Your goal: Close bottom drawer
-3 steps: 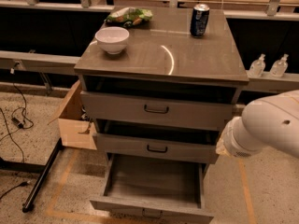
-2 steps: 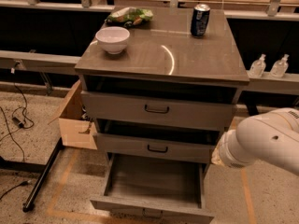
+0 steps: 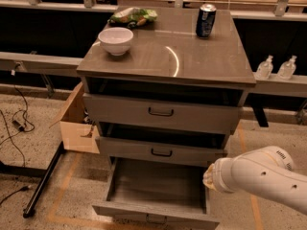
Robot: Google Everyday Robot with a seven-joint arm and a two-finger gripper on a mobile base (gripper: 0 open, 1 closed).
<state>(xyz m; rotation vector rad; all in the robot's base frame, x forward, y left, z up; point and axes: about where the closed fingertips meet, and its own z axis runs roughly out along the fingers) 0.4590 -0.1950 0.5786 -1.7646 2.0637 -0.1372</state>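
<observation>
The bottom drawer (image 3: 154,213) is a grey wood-grain drawer, pulled far out of the cabinet (image 3: 168,56). Its inside (image 3: 158,183) is empty, and its small dark handle (image 3: 154,220) sits at the picture's lower edge. The middle drawer (image 3: 160,150) and top drawer (image 3: 162,111) each stand slightly out. My white arm (image 3: 261,176) reaches in from the lower right. Its rounded end (image 3: 211,176) hangs just above the bottom drawer's right wall. My gripper shows in the camera view.
On the cabinet top stand a white bowl (image 3: 116,40), a blue can (image 3: 206,20) and a green snack bag (image 3: 133,17). An open cardboard box (image 3: 76,126) and a black stand leg (image 3: 45,176) are on the floor at left, with cables (image 3: 14,123). Two bottles (image 3: 276,67) stand at right.
My arm has moved down and to the left, from beside the middle drawer to the bottom drawer's right side. The drawers have not moved.
</observation>
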